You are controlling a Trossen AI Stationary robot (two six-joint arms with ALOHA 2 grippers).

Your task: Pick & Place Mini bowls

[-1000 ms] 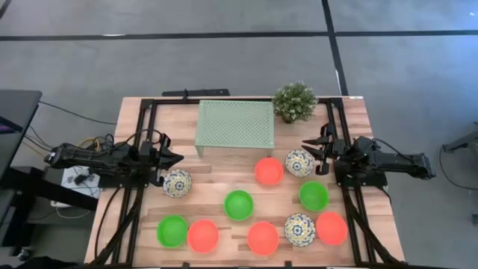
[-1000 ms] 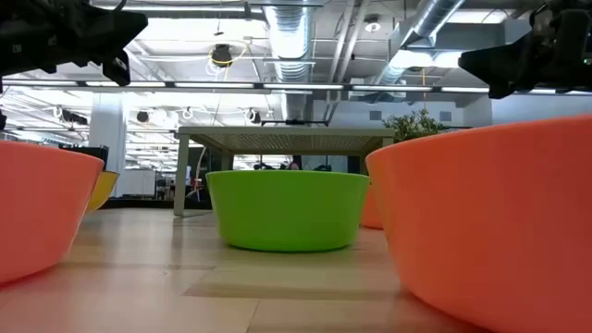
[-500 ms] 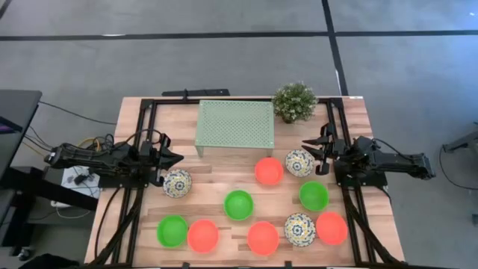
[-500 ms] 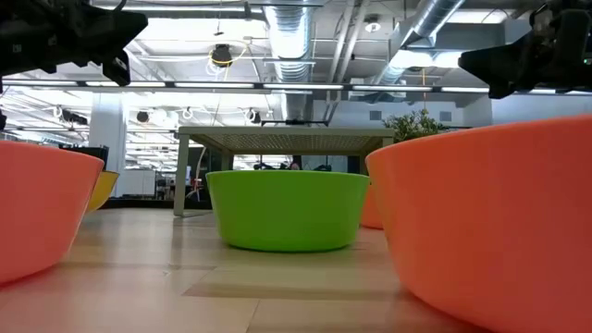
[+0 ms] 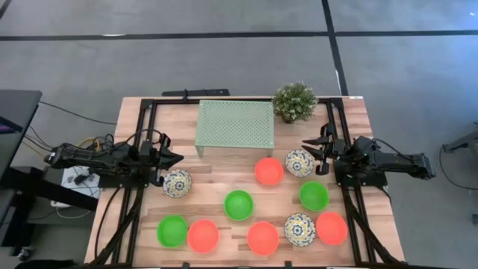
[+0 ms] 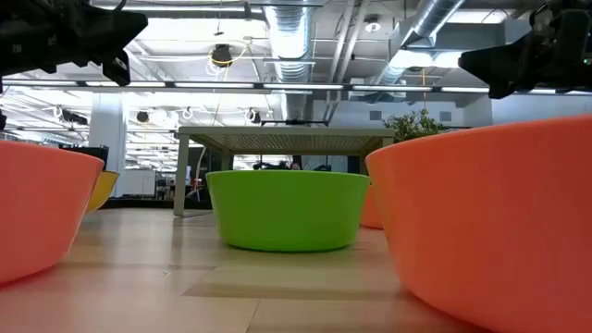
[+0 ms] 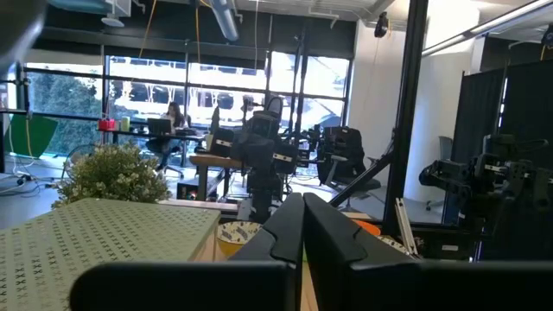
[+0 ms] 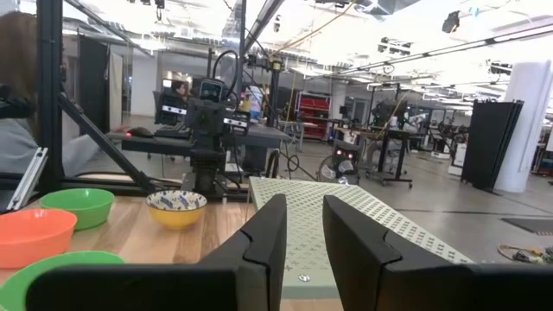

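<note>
Ten mini bowls rest upright on their bases on the wooden table (image 5: 216, 175). Three are green (image 5: 239, 205) (image 5: 314, 196) (image 5: 172, 230). Several are red-orange, one of them (image 5: 269, 171) near the middle. Three are patterned white (image 5: 177, 183) (image 5: 299, 162) (image 5: 299, 229). My left gripper (image 5: 179, 158) (image 7: 302, 226) hovers shut at the table's left edge, just beyond a patterned bowl. At the right edge my right gripper (image 5: 308, 145) (image 8: 303, 226) hovers open beside another patterned bowl, with nothing between its fingers. Both point toward the table's middle.
A pale green perforated stand (image 5: 234, 123) stands at the far middle, with a small potted plant (image 5: 294, 101) to its right. Black frame rails (image 5: 142, 149) run along both sides of the table. In the low view a red-orange bowl (image 6: 499, 231) fills the near right.
</note>
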